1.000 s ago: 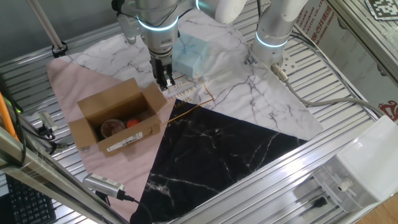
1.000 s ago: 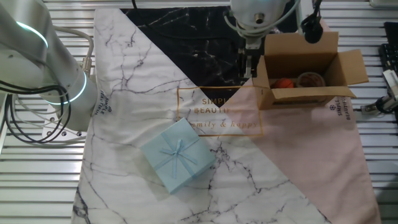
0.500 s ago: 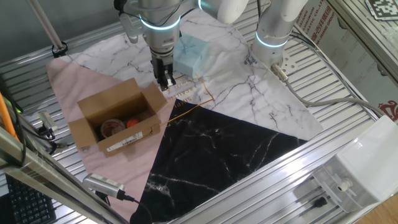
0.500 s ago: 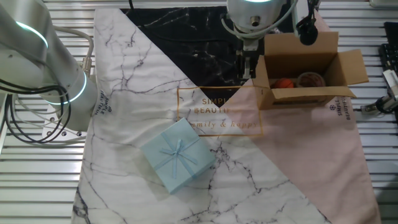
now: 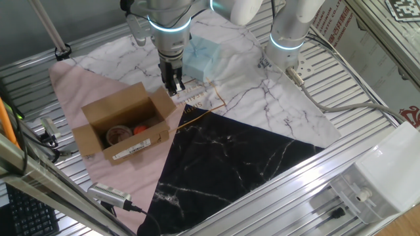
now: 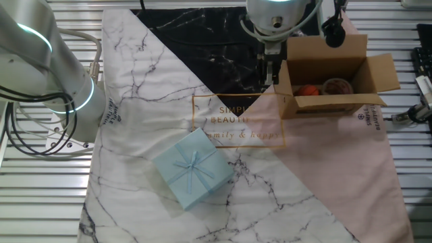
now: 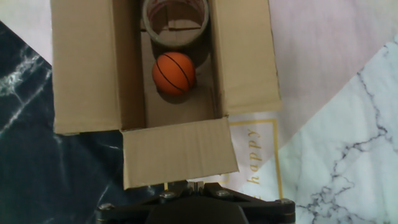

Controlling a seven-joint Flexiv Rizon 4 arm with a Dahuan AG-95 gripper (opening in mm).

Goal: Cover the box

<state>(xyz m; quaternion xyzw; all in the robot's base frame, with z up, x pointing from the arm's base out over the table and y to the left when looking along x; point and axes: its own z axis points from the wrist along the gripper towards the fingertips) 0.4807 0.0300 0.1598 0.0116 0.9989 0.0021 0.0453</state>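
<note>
My gripper (image 5: 174, 87) hangs point-down just beside the near end of the cardboard box (image 5: 125, 122), and the fingers (image 6: 268, 70) look drawn close together, a narrow stance with nothing between them that I can make out; in the hand view the closed fingertips show at the middle of the bottom edge, between the dark finger linkages. The box stands open on the pink corner of the cloth (image 5: 72, 85), all four flaps spread outward. The short end flap (image 7: 179, 152) lies folded out toward me, its free edge right above my hand, and the two long flaps (image 7: 84, 65) stretch away on either side of the opening. Inside sit a small orange basketball (image 7: 174, 73) and, beyond it, a roll of tape (image 7: 175, 17), the two touching or nearly so. The white label (image 5: 139, 146) faces the front edge of the table in one fixed view. The box's far end lies close to the cloth's edge, where the ribbed metal tabletop (image 5: 367, 85) begins. The pale blue gift box with a bow (image 6: 193, 168) sits on the white marble part, well apart from the carton, leaving open cloth between them around the gold lettering (image 6: 236, 123). The black marble section (image 5: 230, 157) beside the box carries nothing.
</note>
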